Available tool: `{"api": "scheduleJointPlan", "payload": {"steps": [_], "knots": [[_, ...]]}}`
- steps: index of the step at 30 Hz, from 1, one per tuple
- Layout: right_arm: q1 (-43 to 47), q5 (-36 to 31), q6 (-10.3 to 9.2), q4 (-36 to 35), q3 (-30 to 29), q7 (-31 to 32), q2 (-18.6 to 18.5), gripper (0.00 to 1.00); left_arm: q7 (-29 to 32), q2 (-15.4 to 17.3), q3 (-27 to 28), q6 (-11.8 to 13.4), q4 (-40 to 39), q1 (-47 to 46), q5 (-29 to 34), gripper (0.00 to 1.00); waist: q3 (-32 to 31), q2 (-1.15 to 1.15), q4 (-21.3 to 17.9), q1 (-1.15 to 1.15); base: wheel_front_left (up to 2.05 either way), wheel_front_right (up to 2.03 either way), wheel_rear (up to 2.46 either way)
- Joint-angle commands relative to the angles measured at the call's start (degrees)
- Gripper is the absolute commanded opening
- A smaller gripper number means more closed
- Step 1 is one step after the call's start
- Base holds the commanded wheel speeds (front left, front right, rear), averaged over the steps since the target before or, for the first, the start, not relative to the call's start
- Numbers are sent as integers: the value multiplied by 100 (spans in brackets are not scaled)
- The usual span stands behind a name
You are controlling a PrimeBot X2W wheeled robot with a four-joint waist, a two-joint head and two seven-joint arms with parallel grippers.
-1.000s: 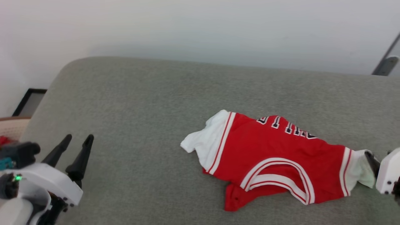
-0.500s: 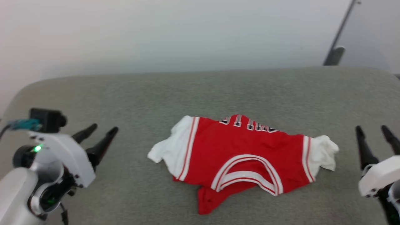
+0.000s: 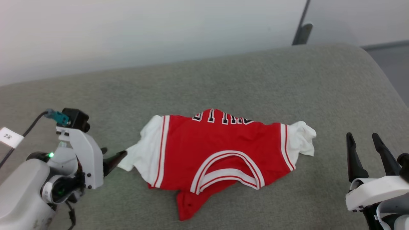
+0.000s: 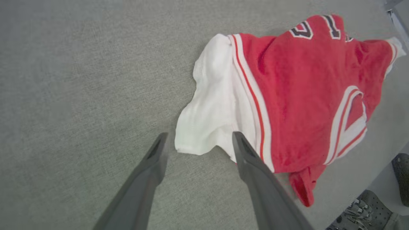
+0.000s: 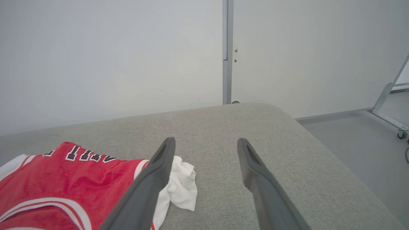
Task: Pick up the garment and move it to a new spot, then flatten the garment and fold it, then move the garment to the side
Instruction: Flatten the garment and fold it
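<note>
- Left end effector (image 3: 112,156) (image 4: 198,137): fingers spread wide, nothing pinched. It sits low over the grey upholstered surface (image 3: 223,80) (image 4: 80,80), with the tips pointing toward the garment.
- Just ahead of the left end effector's tips: the free hem of the garment's white sleeve (image 3: 143,150) (image 4: 211,108). In the left wrist view the sleeve's corner lies in the gap between the two fingers. I cannot tell whether a fingertip touches the cloth.
- Beyond that sleeve, further from the left end effector: the garment (image 3: 220,143) (image 4: 303,95), red with red-and-white striped trim. It lies crumpled on the surface, neck opening toward the robot, black white-outlined lettering along the far edge. A red flap pokes out at the near edge.
- Right end effector (image 3: 362,136) (image 5: 207,141): fingers spread wide, holding nothing, tips pointing away from the robot. Apart from the cloth.
- To the left of the right end effector: the garment's other white sleeve (image 3: 302,140) (image 5: 180,182), bunched and near, but not between the fingers. In the right wrist view the left finger crosses in front of it.
- Ahead of the right end effector: bare surface (image 5: 223,127) up to its rounded far corner, then a pale wall (image 5: 96,48) with a grey vertical strip (image 5: 226,51).
- Off to the right of the right end effector: grey floor (image 5: 351,137) and a metal frame on a caster (image 5: 386,95).
- Lower right corner of the left wrist view: a grey laced shoe (image 4: 358,214), below the surface's edge.
</note>
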Motion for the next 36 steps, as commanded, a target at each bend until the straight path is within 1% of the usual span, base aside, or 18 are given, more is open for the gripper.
{"api": "scheduleJointPlan", "payload": {"steps": [1,5,9,17,20,21,22,23,24,25,27,30,33,36], "knots": [[-37,3,-8,-26,26,-43,37,100,63,6,-36,-37,153,-92,69,100,240,0,-222,0,0,0,0],[-126,42,-8,-67,61,-97,94,100,104,-11,-139,-101,679,-228,149,100,434,0,-344,0,0,0,0],[-205,81,-8,-73,75,-137,115,100,36,-102,-194,-188,1134,-379,136,100,613,0,-409,0,0,0,0],[-299,46,-8,-103,99,-153,152,100,122,-304,-469,-269,1796,-561,126,100,806,0,-421,0,0,0,0],[-345,57,-8,-91,106,-153,157,100,385,-491,-434,-260,2071,-523,-182,100,817,0,-395,0,0,0,0],[-358,55,-8,-92,103,-144,159,100,513,-530,-473,-264,2125,-512,-231,84,815,0,-385,0,0,0,0],[-365,55,-8,-98,93,-137,159,100,594,-563,-488,-265,2164,-499,-292,72,811,0,-371,0,0,0,0],[-370,48,-8,-107,83,-134,161,100,710,-610,-511,-268,2190,-499,-346,49,805,0,-355,0,0,0,0],[-376,31,-8,-116,71,-131,162,100,805,-645,-534,-274,2189,-516,-369,34,797,0,-336,0,0,0,0],[-378,25,-8,-125,59,-128,164,100,830,-679,-546,-277,2171,-544,-395,0,788,0,-315,0,0,0,0],[-382,14,-8,-133,52,-122,166,100,879,-665,-565,-279,2123,-604,-395,0,772,0,-283,0,0,0,0],[-360,15,-8,-129,30,-113,168,100,798,-616,-571,-284,1994,-714,-373,0,735,0,-213,0,0,0,0],[-336,1,-8,-102,-3,-105,168,100,765,-519,-565,-286,1923,-770,-342,0,658,0,-131,0,0,0,0],[-285,-37,-8,-101,-36,-71,169,100,709,-355,-537,-278,1855,-744,-301,0,552,0,-34,0,0,0,0]]}}
